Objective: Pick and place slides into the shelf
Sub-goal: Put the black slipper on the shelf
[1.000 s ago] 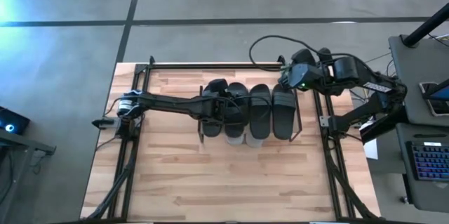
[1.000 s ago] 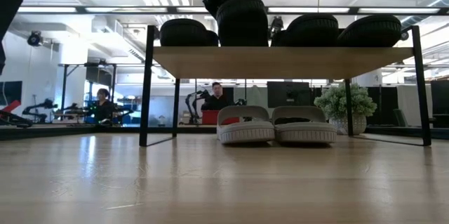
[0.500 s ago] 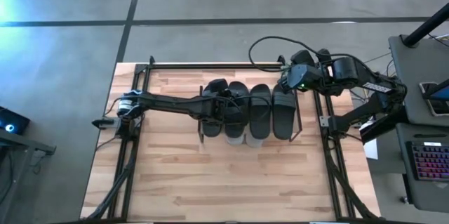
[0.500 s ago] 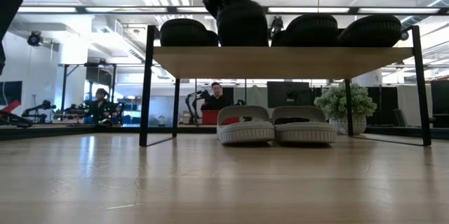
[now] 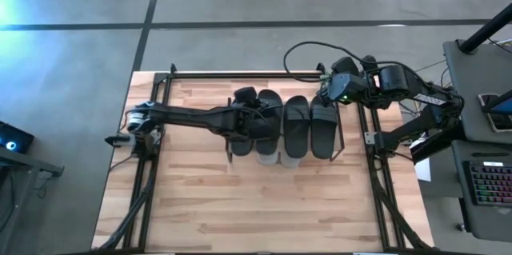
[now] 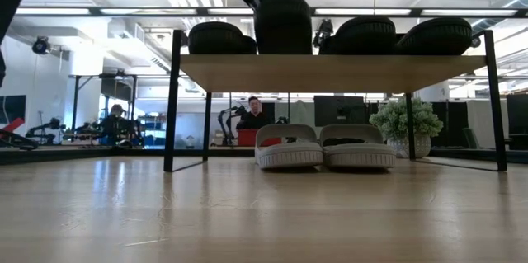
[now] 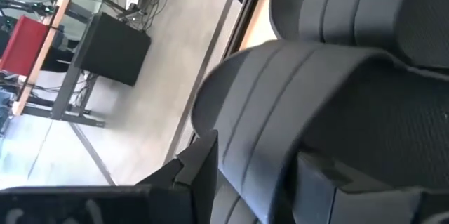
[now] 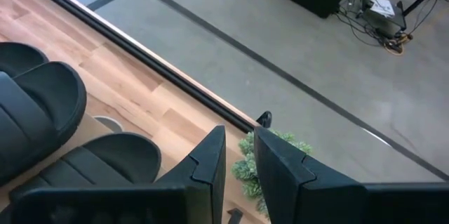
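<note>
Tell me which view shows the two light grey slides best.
The low view: both light grey slides sit side by side on the table under the shelf, fully visible. The high view shows only their ends poking out from beneath the black slides. The wrist views do not clearly show them.
</note>
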